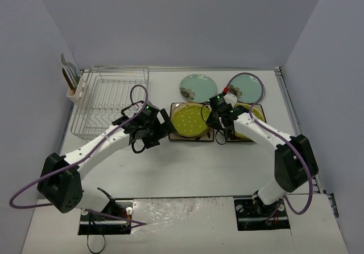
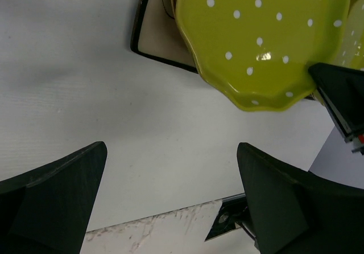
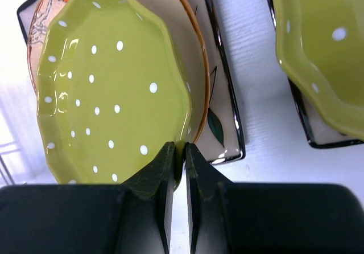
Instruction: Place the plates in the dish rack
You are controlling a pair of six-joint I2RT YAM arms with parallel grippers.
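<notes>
A lime-green white-dotted plate [image 1: 189,121] tops the left stack, over a cream floral plate [image 3: 185,43] and a square dark-rimmed plate [image 3: 226,123]. My right gripper [image 1: 213,125] is shut on this lime plate's right rim; in the right wrist view the gripper [image 3: 181,151] pinches the edge of the lime plate [image 3: 108,89]. My left gripper [image 1: 169,128] is open and empty just left of the stack; in the left wrist view the gripper [image 2: 172,151] is over bare table, with the lime plate [image 2: 261,43] ahead. The silver wire dish rack [image 1: 111,100] stands at the left and holds no plates.
A second lime-green plate [image 3: 324,54] lies on the right stack, partly under my right arm. Two pale teal plates [image 1: 198,87] [image 1: 245,87] lie at the back. The white utensil holder [image 1: 77,89] hangs on the rack's left end. Walls close the sides.
</notes>
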